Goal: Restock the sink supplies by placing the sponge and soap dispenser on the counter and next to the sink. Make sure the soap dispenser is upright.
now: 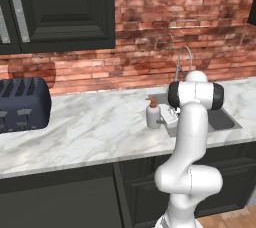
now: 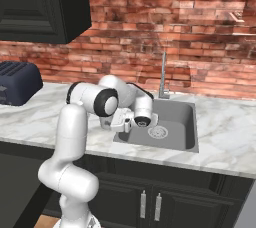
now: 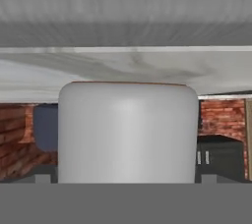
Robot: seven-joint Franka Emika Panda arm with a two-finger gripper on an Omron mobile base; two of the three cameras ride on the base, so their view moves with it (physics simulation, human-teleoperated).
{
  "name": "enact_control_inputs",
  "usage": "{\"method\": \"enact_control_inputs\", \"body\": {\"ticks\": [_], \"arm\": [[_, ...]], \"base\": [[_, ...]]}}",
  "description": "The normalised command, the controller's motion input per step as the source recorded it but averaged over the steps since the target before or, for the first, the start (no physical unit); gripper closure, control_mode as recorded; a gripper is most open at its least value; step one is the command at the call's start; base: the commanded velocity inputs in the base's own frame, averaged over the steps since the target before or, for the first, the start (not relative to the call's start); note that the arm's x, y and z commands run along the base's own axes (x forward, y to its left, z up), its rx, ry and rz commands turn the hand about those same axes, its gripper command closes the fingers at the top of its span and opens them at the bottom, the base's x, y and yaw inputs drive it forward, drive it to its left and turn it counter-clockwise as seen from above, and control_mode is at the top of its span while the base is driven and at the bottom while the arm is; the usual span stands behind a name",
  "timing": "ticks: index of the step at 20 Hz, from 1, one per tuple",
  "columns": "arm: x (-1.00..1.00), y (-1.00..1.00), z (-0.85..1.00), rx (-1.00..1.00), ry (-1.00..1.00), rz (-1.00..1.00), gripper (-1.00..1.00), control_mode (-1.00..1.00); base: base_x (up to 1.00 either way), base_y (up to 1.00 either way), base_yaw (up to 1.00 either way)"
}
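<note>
At the far left of the left base view a dark toaster (image 1: 22, 104) sat on the white marble tabletop (image 1: 95, 132), well apart from the work. Moving right, the soap dispenser (image 1: 153, 114) stood upright on the tabletop just beside the left rim of the sink (image 1: 225, 119), its orange-brown pump on top. The white gripper (image 1: 167, 117) was right against the bottle's sink side, low over the rim, with the chrome faucet (image 1: 182, 62) rising behind the arm's elbow.

In the hand view the bottle's white body (image 3: 128, 132) sat large between the dark fingers (image 3: 42, 178), whose tips showed at either side of it, the marble running across beyond. Whether the fingers were clamped on the bottle or had just let go could not be told from these pictures.

The sponge was not identified anywhere on the tabletop.

By my judgement the step in hand was setting the dispenser down beside the sink. Doing it well would mean making sure the base rested flat on the marble before opening, spreading the fingers evenly so neither pad dragged the bottle, then backing away straight along the fingers' own line, not sideways, since a nudge could tip the bottle toward the basin.
</note>
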Motion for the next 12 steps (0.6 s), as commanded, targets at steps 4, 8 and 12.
{"method": "enact_control_inputs", "body": {"ticks": [4,8,12], "arm": [[-0.07,-0.11,-0.26,-0.16,-0.01,0.0,-1.0,-1.0],[-0.06,-0.31,-0.36,-0.12,-0.04,0.0,-1.0,-1.0],[0.0,-0.44,-0.5,-0.06,-0.04,0.0,-1.0,-1.0]], "base": [[0.0,0.0,0.0],[0.0,0.0,0.0],[0.0,0.0,0.0]]}}
